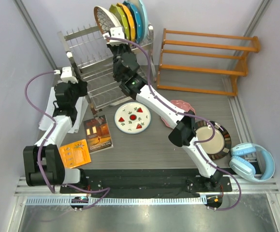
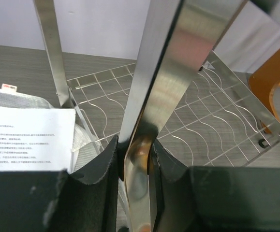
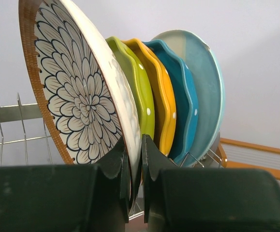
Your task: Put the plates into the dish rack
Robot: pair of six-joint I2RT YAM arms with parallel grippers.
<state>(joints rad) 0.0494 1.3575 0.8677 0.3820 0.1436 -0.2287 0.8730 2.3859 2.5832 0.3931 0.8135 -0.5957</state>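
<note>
Grip looks firm on my right side: the right gripper (image 3: 135, 169) is pinched onto the lower rim of the petal-pattern plate (image 3: 77, 87), one finger on each face. That plate stands on edge at the left end of the row on the top tier of the dish rack (image 1: 84, 46), tilted a little. Whether it sits down between the prongs, I cannot tell. Just behind it stand the yellow-green plate (image 3: 136, 92), the orange plate (image 3: 160, 96), the blue plate (image 3: 187, 96) and a pale blue plate (image 3: 208, 82), all upright.

On my left, the left gripper (image 2: 137, 159) is clamped around a flat steel upright of the rack, at its near left corner as seen from overhead.

Down on the table, the watermelon plate (image 1: 133, 117) lies flat just in front of the rack. The pink plate (image 1: 182, 105) lies to its right, partly covered by my right arm. The dark brown-rimmed plate (image 1: 216, 140) lies flat near that arm's base, beside blue headphones (image 1: 253, 162). An orange wooden shelf (image 1: 207, 58) stands right of the rack. A book (image 1: 97, 134) and an orange leaflet (image 1: 75, 153) lie by my left arm, and printed paper (image 2: 28, 135) lies at the rack's foot.
</note>
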